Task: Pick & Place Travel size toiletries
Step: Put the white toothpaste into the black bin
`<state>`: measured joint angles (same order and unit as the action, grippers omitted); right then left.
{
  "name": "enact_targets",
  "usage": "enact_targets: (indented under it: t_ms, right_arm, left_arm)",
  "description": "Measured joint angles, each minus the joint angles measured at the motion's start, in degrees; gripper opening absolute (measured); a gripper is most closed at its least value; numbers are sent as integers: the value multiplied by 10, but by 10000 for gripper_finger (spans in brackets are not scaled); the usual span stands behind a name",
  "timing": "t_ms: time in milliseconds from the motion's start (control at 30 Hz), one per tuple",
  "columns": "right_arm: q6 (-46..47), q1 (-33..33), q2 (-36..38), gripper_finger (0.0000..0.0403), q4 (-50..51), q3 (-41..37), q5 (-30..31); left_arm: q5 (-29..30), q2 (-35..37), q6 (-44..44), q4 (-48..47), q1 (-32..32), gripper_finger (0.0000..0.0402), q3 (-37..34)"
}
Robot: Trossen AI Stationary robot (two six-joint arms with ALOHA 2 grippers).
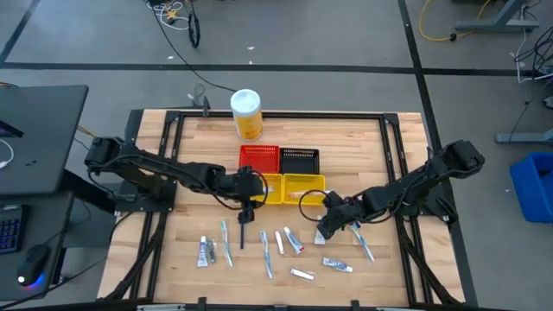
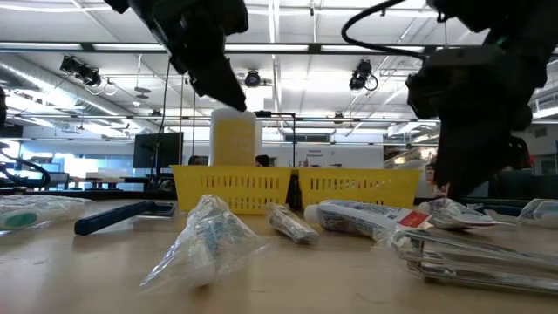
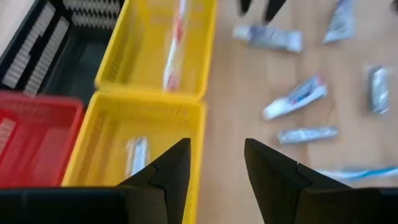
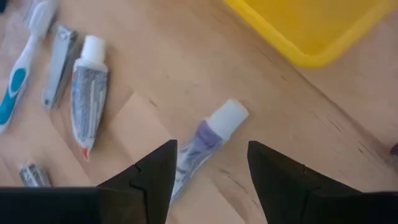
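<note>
The travel size toiletries (image 1: pixel 276 250) lie scattered on the wooden table near its near edge: small tubes, toothbrushes, wrapped pieces. My left gripper (image 3: pixel 217 149) hovers open above the left yellow basket (image 3: pixel 106 130), at its edge; a small tube (image 3: pixel 137 155) lies in it. A red-marked toothbrush (image 3: pixel 174 50) lies in the other yellow basket (image 1: pixel 304 187). My right gripper (image 4: pixel 211 146) is open, low over a white-capped tube with a purple mark (image 4: pixel 208 137); its fingers stand on either side without touching.
A red basket (image 1: pixel 259 158) and a black basket (image 1: pixel 299 159) stand behind the yellow ones, with a tall yellow canister (image 1: pixel 246 114) farther back. Beside the right gripper lie another tube (image 4: pixel 87 93), a metal clipper (image 4: pixel 59 65) and a blue-marked toothbrush (image 4: pixel 18 74).
</note>
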<state>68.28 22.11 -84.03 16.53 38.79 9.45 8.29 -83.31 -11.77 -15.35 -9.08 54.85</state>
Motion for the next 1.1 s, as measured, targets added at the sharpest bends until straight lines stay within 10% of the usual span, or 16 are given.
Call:
enact_targets:
  t_ms: [600,1100]
  right_arm:
    - [-23,-11,-80,184,-112,-21,-4]
    - [-226,0,-78,89,-116,-18,-2]
  left_arm:
    - [11,0,1,28,-12,159,0]
    - [15,3,11,-5,-15,159,0]
